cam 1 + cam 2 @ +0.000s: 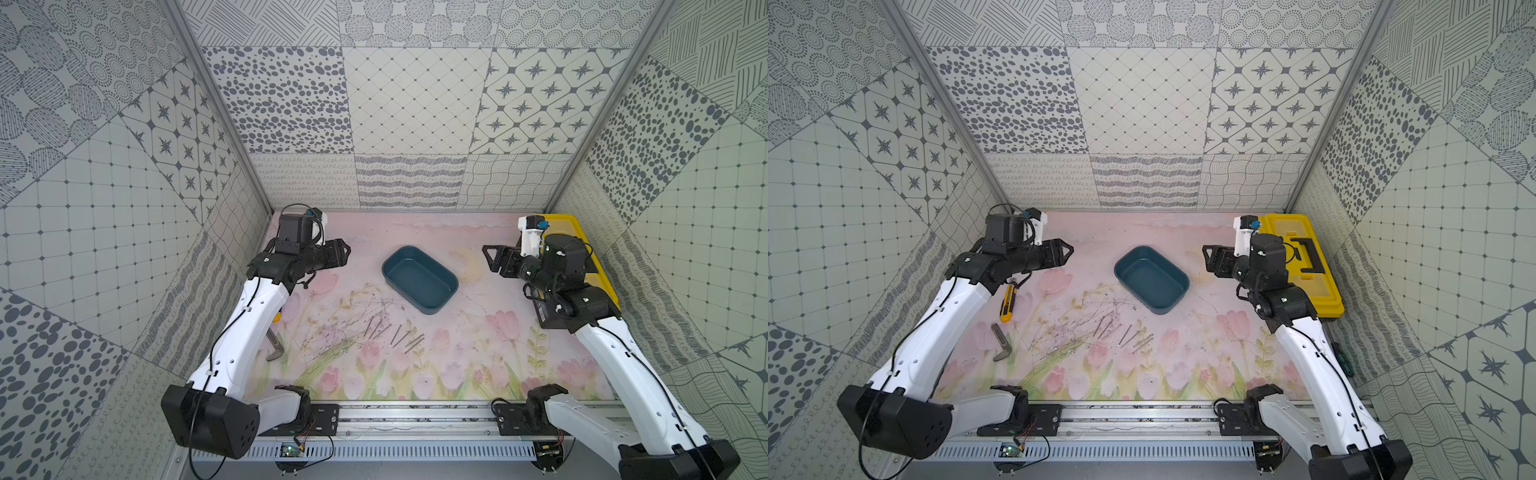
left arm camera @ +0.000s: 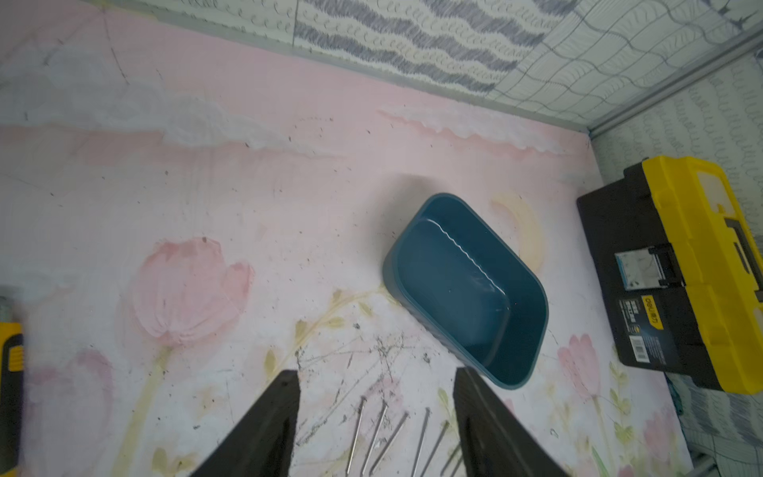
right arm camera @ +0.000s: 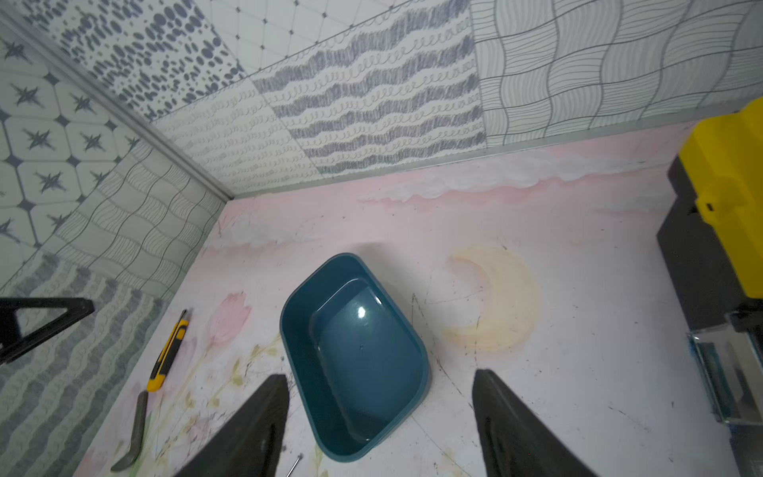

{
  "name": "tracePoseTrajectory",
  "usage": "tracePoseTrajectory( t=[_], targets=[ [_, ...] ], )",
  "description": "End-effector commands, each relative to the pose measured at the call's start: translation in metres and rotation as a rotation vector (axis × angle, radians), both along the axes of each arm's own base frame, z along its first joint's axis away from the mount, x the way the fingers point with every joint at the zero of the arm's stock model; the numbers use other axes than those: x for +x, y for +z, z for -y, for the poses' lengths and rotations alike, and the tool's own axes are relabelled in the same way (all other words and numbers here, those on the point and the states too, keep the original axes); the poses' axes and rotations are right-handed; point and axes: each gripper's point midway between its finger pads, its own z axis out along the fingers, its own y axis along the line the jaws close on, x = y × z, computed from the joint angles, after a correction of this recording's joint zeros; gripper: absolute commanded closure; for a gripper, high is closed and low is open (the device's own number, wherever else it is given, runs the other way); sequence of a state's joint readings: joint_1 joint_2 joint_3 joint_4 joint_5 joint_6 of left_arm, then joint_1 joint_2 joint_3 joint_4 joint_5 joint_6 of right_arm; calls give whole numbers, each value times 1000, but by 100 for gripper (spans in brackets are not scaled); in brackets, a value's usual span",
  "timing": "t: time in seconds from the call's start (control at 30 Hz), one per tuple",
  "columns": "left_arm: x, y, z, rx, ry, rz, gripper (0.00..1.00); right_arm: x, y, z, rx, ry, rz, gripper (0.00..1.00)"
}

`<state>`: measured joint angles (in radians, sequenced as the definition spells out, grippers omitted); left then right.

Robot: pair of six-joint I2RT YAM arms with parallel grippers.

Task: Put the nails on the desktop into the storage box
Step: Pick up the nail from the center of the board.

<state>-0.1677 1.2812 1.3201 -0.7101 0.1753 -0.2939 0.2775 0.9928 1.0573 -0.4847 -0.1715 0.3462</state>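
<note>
The nails lie in a loose row on the desktop. None is in the storage box yet. In a top view the box sits empty near them, at about 1 o'clock. Some nails point along the 1-to-7 o'clock line, others nearer 2-to-8. Both grippers hang up high with jaws apart and nothing in them. From the left gripper the nails are at 5 o'clock. From the right gripper they are at 8 o'clock and a bit farther. I think the left arm has the shorter trip, and should turn its jaws across the nails.
</note>
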Motion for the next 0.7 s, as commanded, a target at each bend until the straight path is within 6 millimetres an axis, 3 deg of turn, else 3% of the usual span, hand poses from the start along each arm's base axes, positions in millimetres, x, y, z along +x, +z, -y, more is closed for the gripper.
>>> tracePoseTrajectory(
  t=[0.0,0.1,0.33,0.67],
  targets=[
    [-69,-50,27,134,-177,-351,43,-6,-3,-19,-62,72,-19,27],
    [-78,-71,31,174,-144,-484,54,-9,-4,-28,-64,99,-30,30],
    [-119,-113,60,172,-39,-624,60,-15,-9,-32,-40,106,-55,33],
    [-132,-158,63,284,-52,-632,70,-21,-27,-41,-28,136,-91,36]
  ],
)
